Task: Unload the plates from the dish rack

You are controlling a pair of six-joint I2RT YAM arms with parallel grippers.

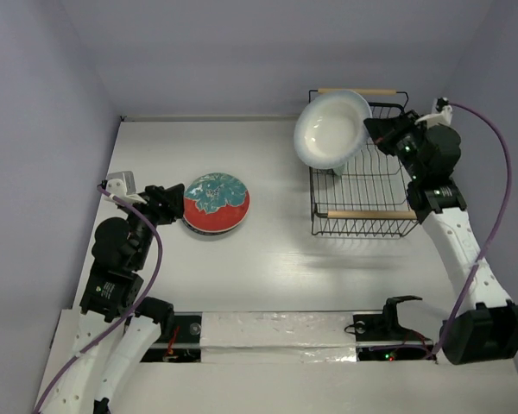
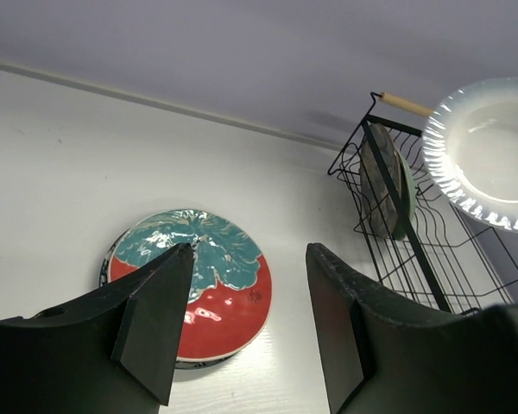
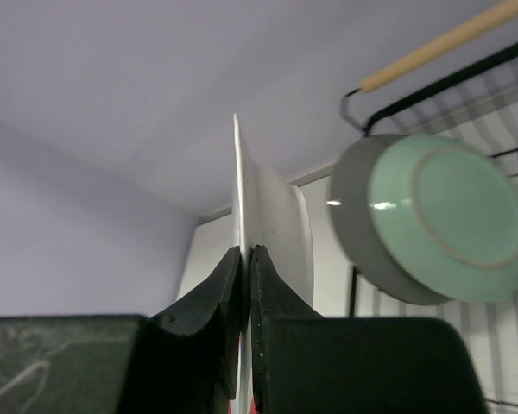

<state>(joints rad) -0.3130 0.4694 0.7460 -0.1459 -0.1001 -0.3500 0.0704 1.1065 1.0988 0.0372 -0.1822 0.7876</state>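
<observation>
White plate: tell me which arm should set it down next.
Right. The right end effector pinches the white plate by its rim above the rack; the left end effector hangs open by the teal-and-red plate.

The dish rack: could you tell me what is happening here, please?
The right gripper is shut on the rim of a plain white round plate, held over the black wire dish rack. The left gripper is open beside a teal-and-red round plate lying on the table. A pale mint green plate stands in the rack.

Lying plate point(image 1: 217, 203) rests on the table point(image 1: 276, 259) at left. The rack point(image 1: 363, 216) sits far right, standing plate point(image 2: 382, 185) inside it, upper plate point(image 1: 331, 129) above its far-left corner.
</observation>
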